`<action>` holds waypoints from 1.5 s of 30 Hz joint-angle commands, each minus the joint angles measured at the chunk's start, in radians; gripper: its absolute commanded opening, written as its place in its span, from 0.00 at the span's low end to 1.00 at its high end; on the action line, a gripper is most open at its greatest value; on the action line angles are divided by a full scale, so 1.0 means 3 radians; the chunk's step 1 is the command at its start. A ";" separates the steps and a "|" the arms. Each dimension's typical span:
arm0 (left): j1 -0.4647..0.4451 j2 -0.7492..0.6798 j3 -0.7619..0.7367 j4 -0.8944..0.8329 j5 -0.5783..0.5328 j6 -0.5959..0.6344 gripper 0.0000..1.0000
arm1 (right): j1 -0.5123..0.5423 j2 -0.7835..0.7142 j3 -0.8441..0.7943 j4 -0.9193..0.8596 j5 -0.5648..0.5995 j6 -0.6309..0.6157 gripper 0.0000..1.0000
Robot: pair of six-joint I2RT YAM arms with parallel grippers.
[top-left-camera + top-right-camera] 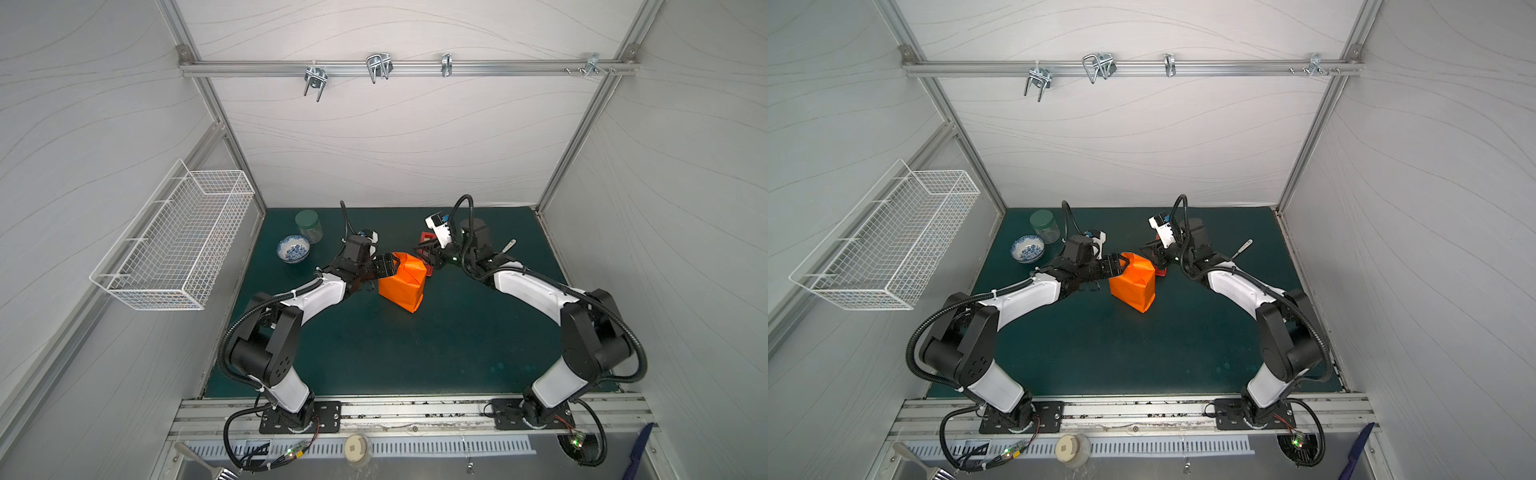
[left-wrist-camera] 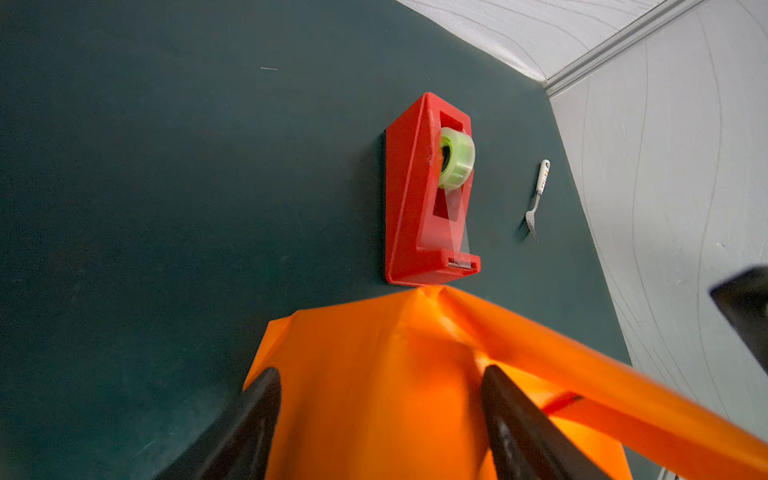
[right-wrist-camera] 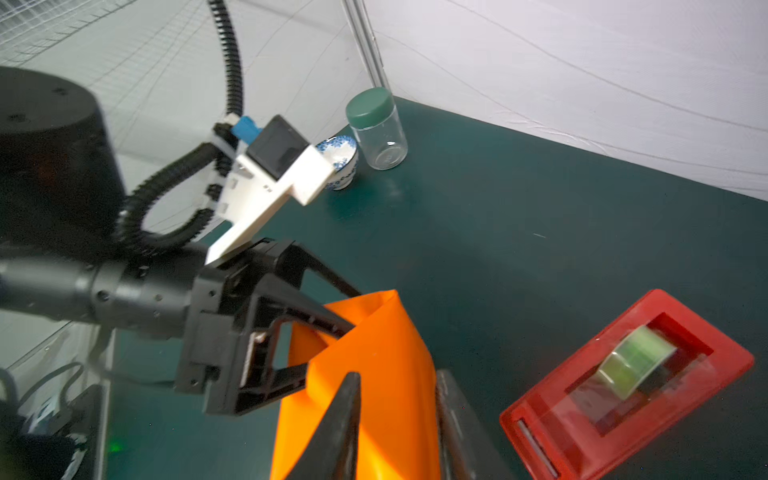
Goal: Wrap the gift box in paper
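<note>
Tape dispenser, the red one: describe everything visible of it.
The tape dispenser is glossy red plastic, a narrow wedge whose open slot holds a greenish clear tape roll; a strip runs to the cutter at its low end. It sits on the dark green mat, low end by the orange paper; contact unclear.

The paper (image 1: 402,286) is thin, glossy and creased; the surface (image 1: 415,353) looks matt and smooth; the tape dispenser (image 2: 411,208) is shiny plastic; the jar (image 3: 382,141) clear, smooth.
</note>
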 commanded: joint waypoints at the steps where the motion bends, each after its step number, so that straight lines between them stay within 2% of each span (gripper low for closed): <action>1: -0.0010 -0.0036 -0.0020 -0.0038 -0.0065 0.0018 0.77 | -0.0017 0.0249 0.0216 -0.0218 0.0107 0.0034 0.31; 4: -0.0010 -0.0040 -0.0021 -0.0033 -0.0063 0.0015 0.77 | 0.0002 0.0406 0.0326 -0.0289 0.0014 0.0033 0.31; 9: -0.0010 -0.0064 -0.0009 -0.0054 -0.0069 -0.0029 0.77 | 0.0111 0.0371 0.0246 -0.0301 -0.0063 0.0019 0.31; 19: -0.0010 -0.0269 -0.0084 -0.0097 -0.0164 -0.0157 0.78 | 0.0288 0.0210 0.0005 -0.0330 0.0139 0.0042 0.30; 26: -0.0010 -0.0398 -0.0161 -0.0130 -0.0221 -0.0204 0.79 | 0.0449 0.0150 -0.0159 -0.0266 0.0418 -0.0016 0.31; 36: -0.0010 -0.0966 -0.0240 -0.0365 -0.0359 -0.0136 0.80 | 0.0510 0.0013 -0.0394 -0.0047 0.0577 -0.0083 0.31; 40: -0.0065 -0.1038 -0.0120 -0.0348 -0.0230 -0.0128 0.81 | 0.0521 -0.0022 -0.0433 -0.0003 0.0586 -0.0105 0.31; 45: -0.0153 -0.0745 0.0256 -0.0582 -0.0207 -0.0016 0.81 | 0.0526 -0.0031 -0.0459 0.0026 0.0604 -0.0101 0.31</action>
